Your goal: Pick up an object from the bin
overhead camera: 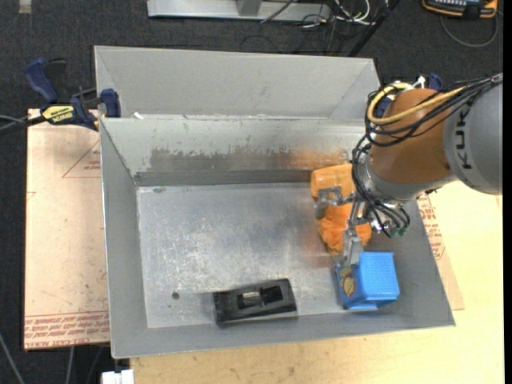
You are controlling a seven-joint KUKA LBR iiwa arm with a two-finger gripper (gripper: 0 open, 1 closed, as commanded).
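The grey metal bin [232, 230] holds three loose things, and two lie on its floor close to the 6 o'clock wall. A blue block [376, 280], squarish with a ribbed top face, sits in the floor corner at about 4 o'clock. A black flat oblong thing [254, 301], with a lighter recess in its top, lies at about 6 o'clock, well apart from the blue block and slightly skewed to the wall. The arm [480, 142] enters from 3 o'clock. Its wrist carries a rounded orange-brown cover [408, 142] with cables looped over it, and a loose, lumpy orange thing lies below the wrist in the bin. The claw [348, 272] points down at the 3 to 4 o'clock side of the floor. Its tip stands at the 9 o'clock edge of the blue block, just beside or touching that edge; which of the two cannot be told. Whether the claw is apart or together cannot be told from this angle, and nothing can be made out clamped in it. The blue block rests flat on the floor. The floor from the centre to 9 o'clock is bare, scuffed metal.
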